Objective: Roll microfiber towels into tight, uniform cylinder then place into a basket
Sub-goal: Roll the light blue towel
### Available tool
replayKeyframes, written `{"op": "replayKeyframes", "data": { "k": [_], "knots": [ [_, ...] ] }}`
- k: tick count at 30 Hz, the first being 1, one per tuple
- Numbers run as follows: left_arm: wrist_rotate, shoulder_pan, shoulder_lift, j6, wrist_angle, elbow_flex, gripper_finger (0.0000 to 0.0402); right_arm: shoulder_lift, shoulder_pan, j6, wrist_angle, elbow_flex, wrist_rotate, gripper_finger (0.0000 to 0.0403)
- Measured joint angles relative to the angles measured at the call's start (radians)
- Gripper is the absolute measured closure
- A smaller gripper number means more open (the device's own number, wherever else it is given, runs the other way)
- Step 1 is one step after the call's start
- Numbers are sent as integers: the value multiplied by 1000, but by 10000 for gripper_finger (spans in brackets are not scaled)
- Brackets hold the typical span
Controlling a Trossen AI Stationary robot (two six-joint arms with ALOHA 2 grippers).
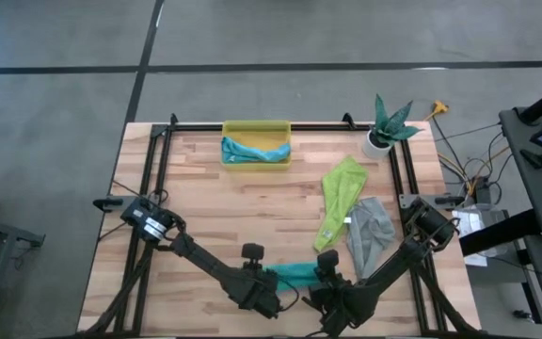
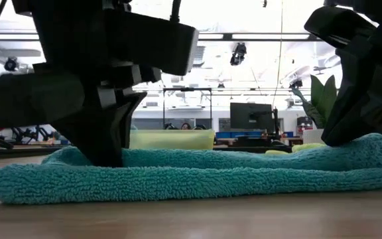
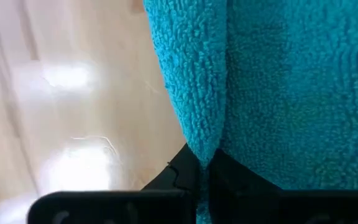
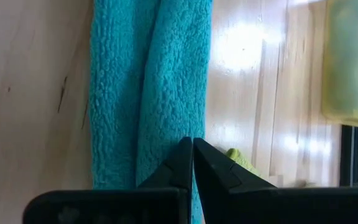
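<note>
Below, both jaw pairs shut at teal towel (image 1: 294,273): left gripper (image 3: 205,163) nipping raised fold of looped terry, right gripper (image 4: 193,149) empty toward opposite end. Towel low, folded strip on pale wood-plank table (image 1: 205,207), near edge. Lime towel (image 1: 340,200), grey towel (image 1: 369,231) crumpled right. Translucent yellow rectangular basket (image 1: 256,127) at far edge, light blue towel (image 1: 252,151) inside.

A grey concrete floor with dark seams (image 1: 252,38) is surrounding the light wooden slatted table (image 1: 205,217). Far behind, a dark computer monitor (image 2: 251,117) is standing under bright ceiling lights (image 2: 244,16).
</note>
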Motion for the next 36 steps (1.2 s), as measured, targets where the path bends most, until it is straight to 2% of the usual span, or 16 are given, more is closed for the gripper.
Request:
{"op": "replayKeyframes", "data": {
  "k": [4, 8, 13, 21, 25, 32, 34, 36],
  "knots": [
    [-89, -18, 2, 2, -10, 12, 401, 0, -5, 8, -1, 0, 16, 394],
    [-139, -35, 11, 17, -9, 11, 401, -3, -7, 2, -3, 0, 102, 394],
    [-158, -41, 43, 18, -13, 16, 401, -33, -30, -14, 8, 0, 90, 377],
    [-221, -61, 59, 17, -29, 21, 401, -72, -74, -12, 88, -24, -113, 287],
    [-266, -78, 60, 17, -28, 31, 401, -77, -93, 4, 78, -43, -135, 250],
    [-298, -96, 60, 16, -32, 20, 401, -179, -124, 27, 142, -65, -157, 216],
    [-302, -97, 60, 17, -31, 20, 401, -244, -142, 35, 223, -105, -217, 210],
    [-305, -97, 60, 16, -32, 20, 401, -311, -168, 39, 345, -169, -326, 205]
  ]
}}
